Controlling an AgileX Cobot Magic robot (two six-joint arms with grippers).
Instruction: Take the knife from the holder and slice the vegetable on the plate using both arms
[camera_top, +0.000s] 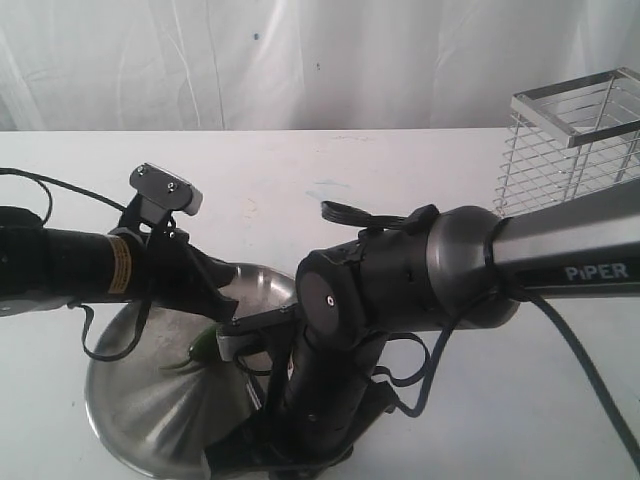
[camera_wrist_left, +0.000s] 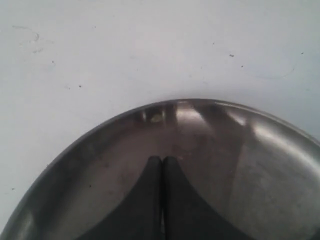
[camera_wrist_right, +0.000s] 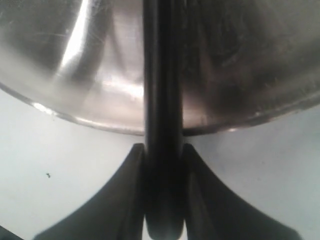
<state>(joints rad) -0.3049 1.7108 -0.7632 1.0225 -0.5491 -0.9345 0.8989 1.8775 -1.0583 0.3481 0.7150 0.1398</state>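
The steel plate (camera_top: 130, 400) lies at the front of the white table. On it the dark-green vegetable (camera_top: 203, 347) shows just under the tip of my left gripper (camera_top: 215, 322). In the left wrist view that gripper (camera_wrist_left: 162, 160) is shut, its fingers pressed together over the plate (camera_wrist_left: 250, 165); the vegetable is hidden there. My right gripper (camera_wrist_right: 163, 150) is shut on the knife (camera_wrist_right: 162, 100) by its black handle. The knife reaches out over the plate's rim (camera_wrist_right: 75, 117). In the exterior view the right arm's wrist (camera_top: 330, 300) hides the knife. The holder (camera_top: 575, 140) stands at the back right.
The grey PiPER tube (camera_top: 570, 262) crosses from the right above the table. A black cable (camera_top: 590, 370) hangs from it. The left arm (camera_top: 90, 265) with its yellow label comes in from the left. A white curtain closes the back.
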